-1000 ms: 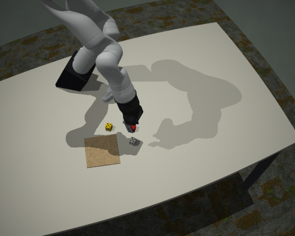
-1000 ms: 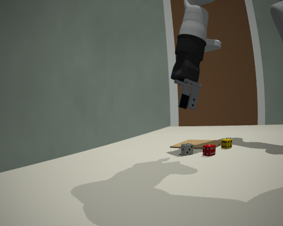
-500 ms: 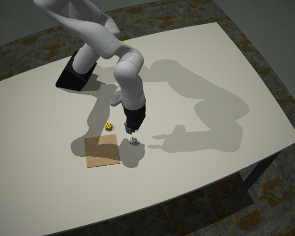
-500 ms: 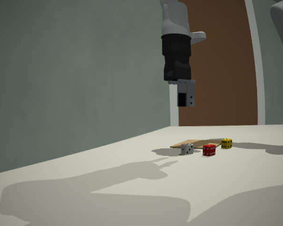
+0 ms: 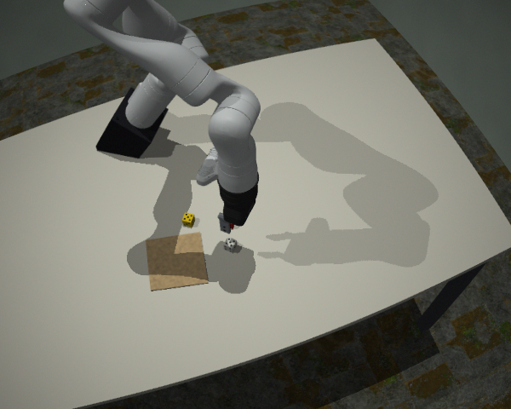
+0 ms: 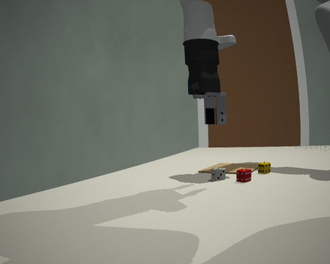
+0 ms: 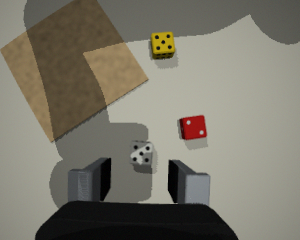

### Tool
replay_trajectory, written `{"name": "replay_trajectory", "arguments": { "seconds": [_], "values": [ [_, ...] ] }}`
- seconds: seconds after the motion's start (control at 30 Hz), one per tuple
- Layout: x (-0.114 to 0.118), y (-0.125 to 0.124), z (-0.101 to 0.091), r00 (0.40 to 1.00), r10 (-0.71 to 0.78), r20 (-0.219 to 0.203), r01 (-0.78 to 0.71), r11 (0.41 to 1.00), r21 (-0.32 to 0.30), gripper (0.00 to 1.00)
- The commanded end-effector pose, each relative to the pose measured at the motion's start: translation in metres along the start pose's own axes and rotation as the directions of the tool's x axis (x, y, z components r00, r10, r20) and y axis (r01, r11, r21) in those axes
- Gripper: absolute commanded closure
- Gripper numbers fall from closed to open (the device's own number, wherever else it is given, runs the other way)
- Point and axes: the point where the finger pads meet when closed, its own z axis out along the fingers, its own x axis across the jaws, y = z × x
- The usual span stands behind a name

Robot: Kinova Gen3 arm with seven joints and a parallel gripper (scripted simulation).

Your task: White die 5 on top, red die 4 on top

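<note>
End effector [image 5: 232,223] [image 6: 215,124] [image 7: 139,174] open | pale table [image 5: 335,281] [image 6: 148,198] [image 7: 250,185] | green-grey wall [image 6: 88,85] | brown door panel [image 6: 253,73]

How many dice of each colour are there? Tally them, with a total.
White dice: 1
Red dice: 1
Yellow dice: 1
Total: 3
</note>
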Motion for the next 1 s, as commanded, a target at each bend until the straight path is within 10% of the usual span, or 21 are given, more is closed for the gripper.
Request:
{"name": "replay_trajectory", "arguments": {
  "seconds": [0.0,0.57,0.97],
  "values": [
    [0.001,0.0,-0.001,1.0,-0.005,0.0,0.005,1.0,0.005,0.0],
    [0.001,-0.001,0.0,0.999,-0.041,-0.002,0.041,0.999,0.007,0.0],
    [0.001,-0.01,0.01,0.926,-0.377,-0.018,0.377,0.926,0.015,0.0]
  ]
}}
